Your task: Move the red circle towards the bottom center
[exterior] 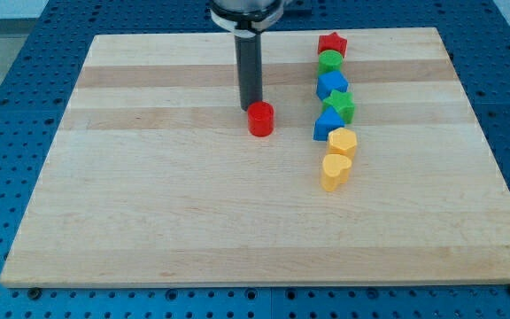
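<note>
Red circle (260, 118) sits right at my tip (251, 108), just toward the view's bottom and a shade to the view's right of it, so close that the two look to be touching, though I cannot say for certain. I have no gripper on this arm, only the straight dark rod, so there is nothing to open or clench; the rod stands upright over the wooden board (149, 213). Everything else lies off to the view's right of my tip, in a rough column of blocks packed close together. From the view's top down I see a red star (332, 43), a green circle (330, 62), a blue block (332, 85), a green block (341, 105) and a blue block (328, 124), then a yellow block (343, 141) and a yellow heart (335, 171) lowest of all. The two yellow ones and the lower blue block lie below my tip's level in the view; the rest are level with it or higher.
</note>
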